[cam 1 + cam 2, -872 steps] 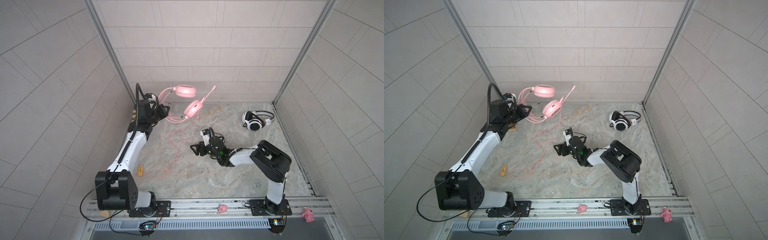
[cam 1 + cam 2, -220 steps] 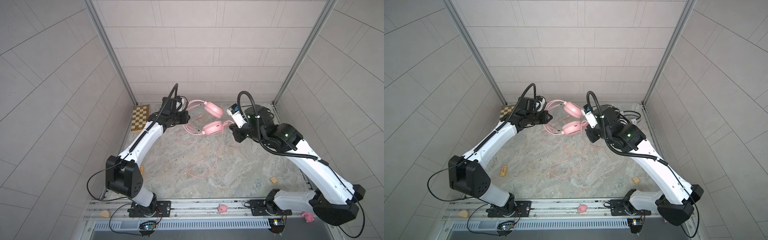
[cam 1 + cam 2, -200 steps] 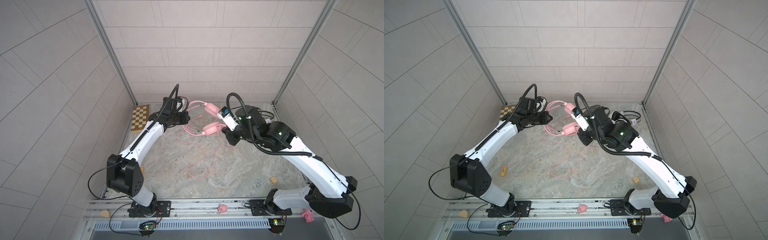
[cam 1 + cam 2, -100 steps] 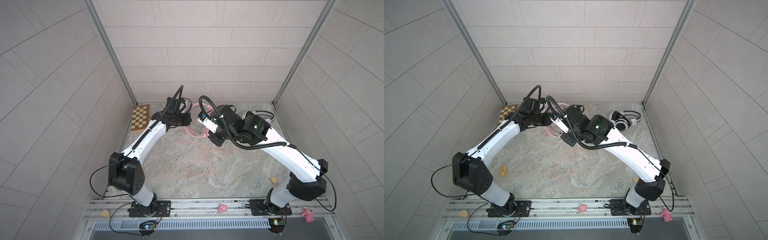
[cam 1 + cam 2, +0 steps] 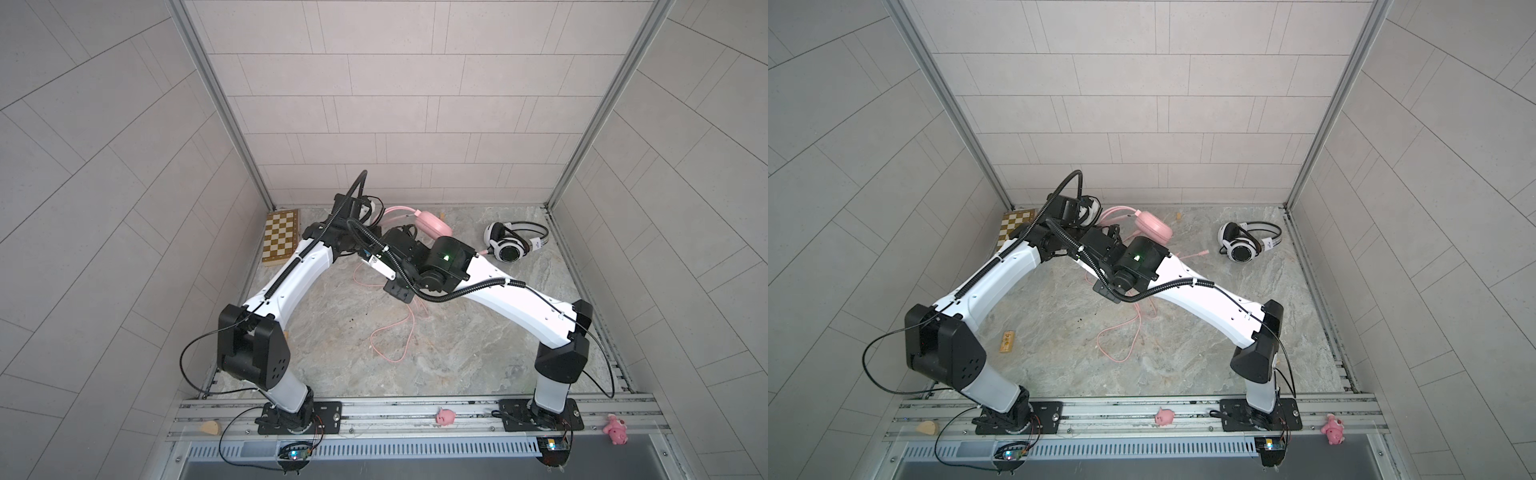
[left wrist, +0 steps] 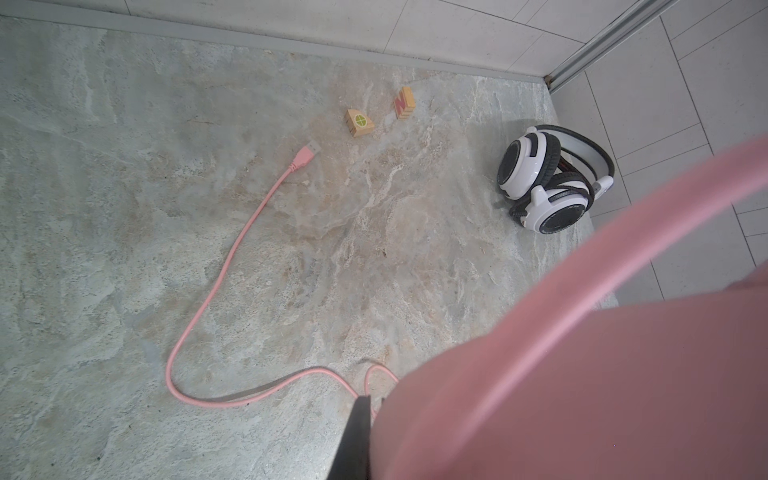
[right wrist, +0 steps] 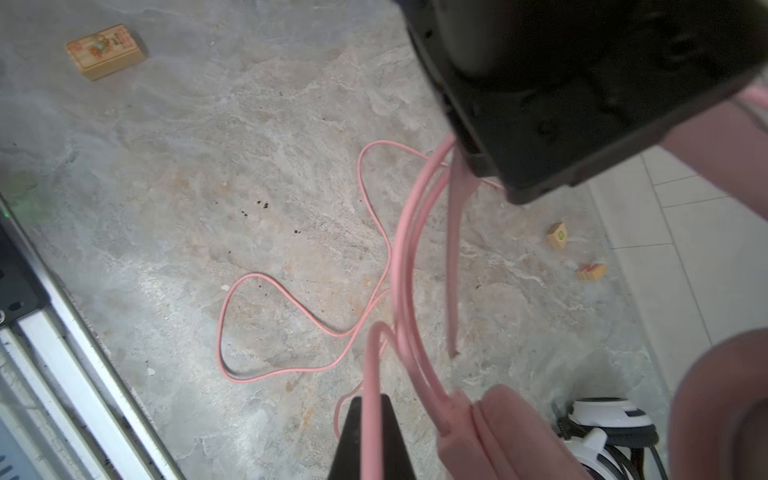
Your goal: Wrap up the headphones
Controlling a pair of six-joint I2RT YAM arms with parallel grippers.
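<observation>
Over the surface (image 5: 457,353), upper centre, the left jaws are clamping the pink headphones (image 5: 432,222) aloft. The white headphones (image 5: 509,245) are lying upper right, seemingly wound already. The right jaws are pinching the pink cable (image 6: 231,249), mostly trailing loose.

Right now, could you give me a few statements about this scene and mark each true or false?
1. The white headphones with black ear pads lie on the marbled stone floor. True.
2. The pink headphones lie flat on that floor. False: they are held up above it.
3. The pink cable ends in a plug lying loose on the floor. True.
4. The wooden chessboard sits beside the white headphones. False: it lies in the opposite back corner.
</observation>
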